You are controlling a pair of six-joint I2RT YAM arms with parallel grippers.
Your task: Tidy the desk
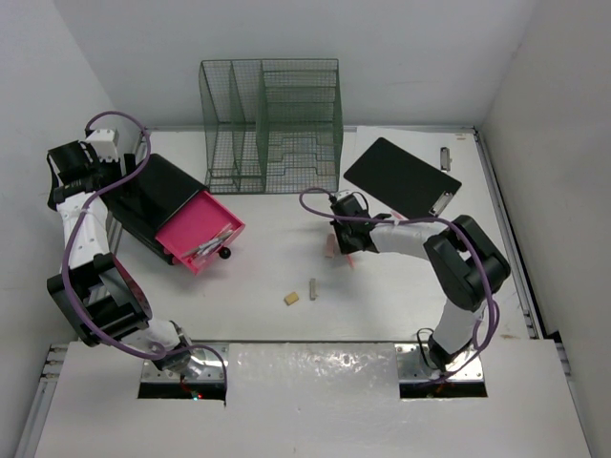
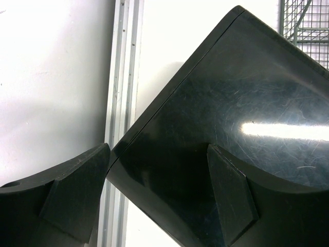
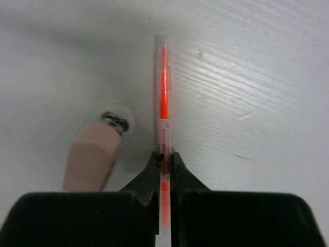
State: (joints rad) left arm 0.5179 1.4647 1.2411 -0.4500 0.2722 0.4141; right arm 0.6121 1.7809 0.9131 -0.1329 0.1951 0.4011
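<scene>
On the white desk my right gripper is shut on a thin orange highlighter that lies flat, pointing away from the wrist; in the top view this gripper is at the desk's middle. A stubby pink stick with a metal end lies just left of the highlighter, apart from it. My left gripper stands open at the back left corner of a glossy black drawer box. One finger sits at the box's edge, the other over its top.
The box's pink drawer is pulled out with small items inside. A green wire organizer stands at the back, a black clipboard at back right. A tan eraser and a small grey piece lie near the front.
</scene>
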